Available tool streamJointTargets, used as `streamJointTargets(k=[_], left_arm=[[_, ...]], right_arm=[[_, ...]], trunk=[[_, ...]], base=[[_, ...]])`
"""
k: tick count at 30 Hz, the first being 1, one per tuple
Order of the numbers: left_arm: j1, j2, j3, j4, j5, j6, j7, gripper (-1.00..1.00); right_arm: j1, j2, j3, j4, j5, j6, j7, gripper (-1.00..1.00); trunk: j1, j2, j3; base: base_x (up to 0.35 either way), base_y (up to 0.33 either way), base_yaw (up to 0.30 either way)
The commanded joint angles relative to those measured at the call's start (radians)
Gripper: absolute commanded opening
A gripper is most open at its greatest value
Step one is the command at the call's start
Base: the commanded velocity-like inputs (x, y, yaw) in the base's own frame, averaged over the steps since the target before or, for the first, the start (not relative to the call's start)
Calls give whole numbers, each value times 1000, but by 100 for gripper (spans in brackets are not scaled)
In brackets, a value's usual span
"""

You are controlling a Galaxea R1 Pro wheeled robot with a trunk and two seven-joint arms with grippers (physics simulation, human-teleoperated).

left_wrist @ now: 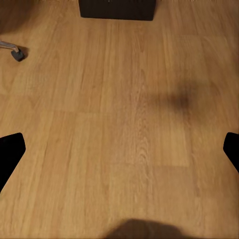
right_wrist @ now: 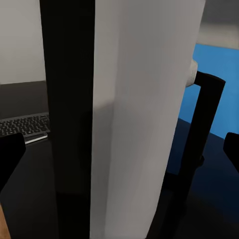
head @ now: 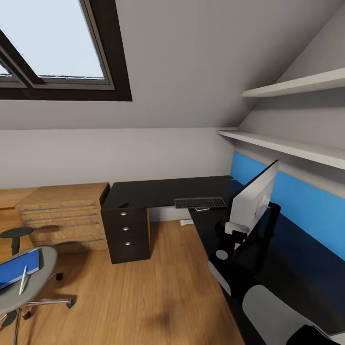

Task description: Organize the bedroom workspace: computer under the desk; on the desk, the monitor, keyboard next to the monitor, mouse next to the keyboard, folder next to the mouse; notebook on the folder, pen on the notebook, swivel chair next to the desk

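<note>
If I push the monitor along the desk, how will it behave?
The monitor looks wide and tall on a thin black stand, so it is probably top-heavy and apt to tip. Its panel appears rigid. On the glossy desk the base may slide.

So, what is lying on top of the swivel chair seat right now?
On the swivel chair seat lies the blue folder with a slim light pen across it. The picture's edge cuts off part of the seat, so anything else there is hidden.

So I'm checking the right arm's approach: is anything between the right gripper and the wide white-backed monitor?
Nothing visible: the white-backed monitor sits directly between the open fingertips of the right gripper, close up.
</note>
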Motion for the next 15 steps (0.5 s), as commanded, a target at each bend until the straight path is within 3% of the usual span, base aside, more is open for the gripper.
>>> streamJointTargets(k=[1,8,15], left_arm=[[-1,0,1,1,2,-3,0,100],[-1,0,1,1,2,-3,1,100],[-1,0,1,1,2,-3,0,100]], right_arm=[[-2,-1,7,0,-10,-6,-5,100],[-2,-1,7,0,-10,-6,-5,100],[-2,-2,7,0,-10,-6,-5,100]], trunk=[[0,-1,-2],[0,-1,-1],[0,-1,5]], base=[[5,4,0],[2,1,-8],[0,0,-121]])
